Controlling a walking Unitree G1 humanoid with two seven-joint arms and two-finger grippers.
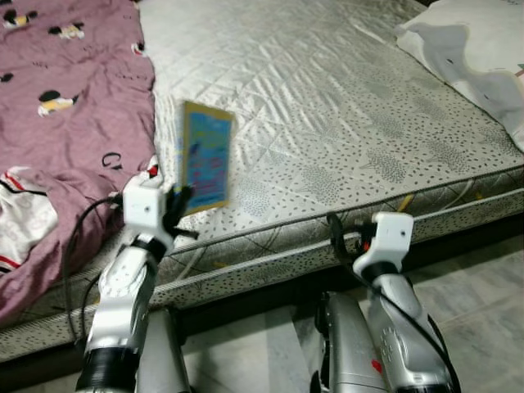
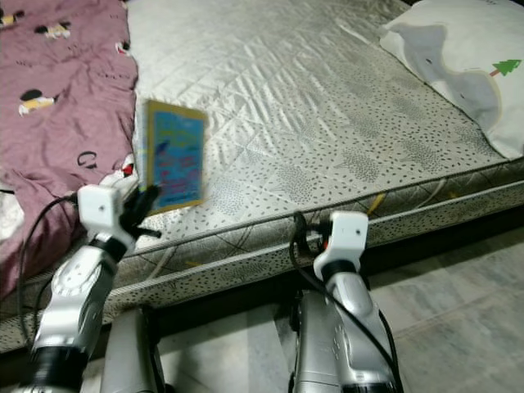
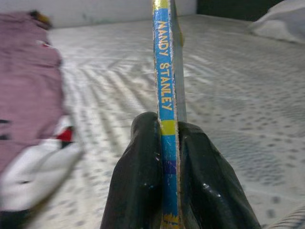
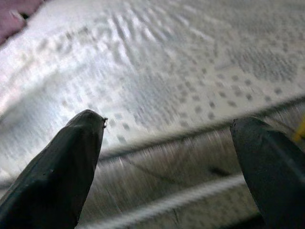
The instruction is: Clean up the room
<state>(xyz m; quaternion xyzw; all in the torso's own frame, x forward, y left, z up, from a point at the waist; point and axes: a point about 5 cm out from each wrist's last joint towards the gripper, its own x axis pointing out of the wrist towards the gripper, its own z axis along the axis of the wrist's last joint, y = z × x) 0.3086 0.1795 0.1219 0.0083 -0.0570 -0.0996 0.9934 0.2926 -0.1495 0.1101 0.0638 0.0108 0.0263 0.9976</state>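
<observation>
- Left gripper (image 1: 178, 206): raised above the near edge of the mattress (image 1: 344, 123), fingers (image 3: 138, 171) clamped on the lower part of a thin book (image 1: 205, 155).
- Book: held upright, clear of the mattress surface, blue cover with a yellow border facing the head camera. In the left wrist view its blue and yellow spine runs between the two black fingers, lettered "MANDY STANLEY". The cover artwork is blurred and cannot be read.
- Right gripper (image 4: 167, 138): positioned at the front edge of the mattress, by the piped side seam, fingers spread wide apart with nothing between them. The right wrist view is blurred.
- Mattress: bare, silver-grey quilted top with a dotted pattern.
- Pink blanket (image 1: 65, 106): lies rumpled over the left part of the mattress, printed with cartoon mouse figures; a white patch with red and black marks sits at its near edge, just beside the left gripper.
- Pillow (image 2: 467, 57): white and grey, at the far right corner of the mattress, with a small green tree motif, well apart from the book.
- Floor (image 2: 458, 303): pale tiles below the bed.
</observation>
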